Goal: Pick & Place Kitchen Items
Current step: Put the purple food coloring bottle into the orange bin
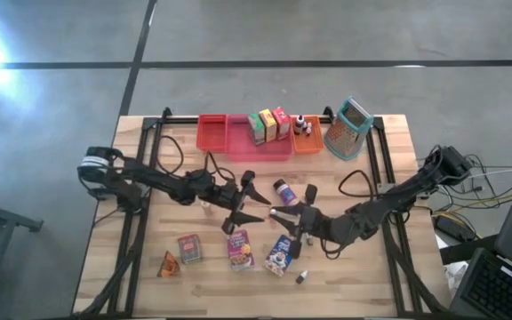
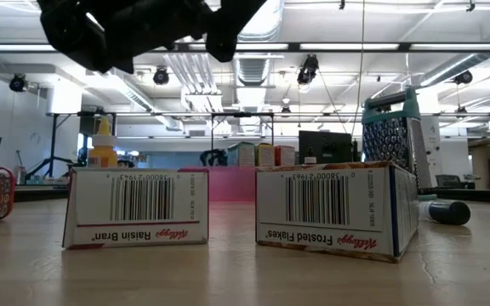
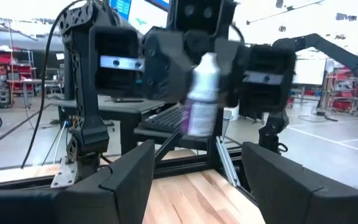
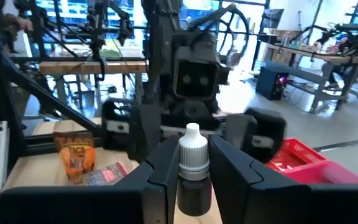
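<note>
My right gripper [image 4: 193, 163] is shut on a small bottle [image 3: 202, 93] with a white cap, held above the table's middle. My left gripper [image 1: 254, 203] faces it from the table's left, fingers open, with the bottle a little beyond them and nothing between them. Below on the table lie a Raisin Bran box [image 2: 136, 206], a Frosted Flakes box [image 2: 334, 208], a red box [image 1: 189, 247], an orange taco pouch, a black-capped jar [image 1: 283, 188] and a tiny item [image 1: 301, 277]. My right gripper pinches the small bottle's white cap between its two fingers. The fingers come level from the table's right. The bottle stands roughly upright, cap up, lifted clear of the table.
Along the far edge stand a red tray [image 1: 212, 133], a pink tray [image 1: 260, 149] holding green, yellow and red boxes [image 1: 269, 124], and an orange tray [image 1: 307, 142] with tiny bottles. A teal-handled grater [image 1: 348, 127] stands beside them. A yellow bottle [image 2: 102, 146] stands left of centre.
</note>
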Motion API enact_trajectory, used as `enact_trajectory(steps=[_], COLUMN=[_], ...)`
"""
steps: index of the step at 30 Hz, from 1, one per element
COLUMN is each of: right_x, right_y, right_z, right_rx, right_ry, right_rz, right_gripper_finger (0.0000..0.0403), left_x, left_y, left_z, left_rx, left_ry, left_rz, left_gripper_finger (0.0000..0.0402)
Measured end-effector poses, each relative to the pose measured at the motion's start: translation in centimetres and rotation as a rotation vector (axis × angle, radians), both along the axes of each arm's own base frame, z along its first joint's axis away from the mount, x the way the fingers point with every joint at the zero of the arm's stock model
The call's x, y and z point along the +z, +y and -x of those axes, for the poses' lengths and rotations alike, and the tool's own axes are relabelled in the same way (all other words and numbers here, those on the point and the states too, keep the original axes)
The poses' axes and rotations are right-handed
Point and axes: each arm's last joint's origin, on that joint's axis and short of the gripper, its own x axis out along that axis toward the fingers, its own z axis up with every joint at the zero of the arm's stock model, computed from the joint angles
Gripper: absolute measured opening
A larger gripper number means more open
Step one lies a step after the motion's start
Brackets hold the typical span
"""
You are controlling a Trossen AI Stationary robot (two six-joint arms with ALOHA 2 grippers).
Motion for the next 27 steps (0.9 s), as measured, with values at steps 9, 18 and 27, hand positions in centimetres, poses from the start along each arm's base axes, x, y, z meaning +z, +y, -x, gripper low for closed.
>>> enact_trajectory(steps=[9,18,27], right_x=[-0.5,-0.6,-0.6], right_y=[0.0,0.0,0.0], right_z=[-0.4,-0.5,-0.5], right_rx=[0.001,-0.001,-0.002], right_ry=[0.009,0.008,0.008], right_rz=[0.013,0.011,0.010], right_gripper_finger=[0.0074,0.0063,0.0070], left_x=[0.3,0.5,0.6], left_y=[-0.8,-1.6,-1.5], left_z=[-1.2,-1.8,-1.9], left_rx=[-0.022,-0.056,-0.052], left_ry=[-0.007,-0.019,-0.017], left_rz=[0.000,-0.011,-0.002], left_gripper_finger=[0.0247,0.0247,0.0233])
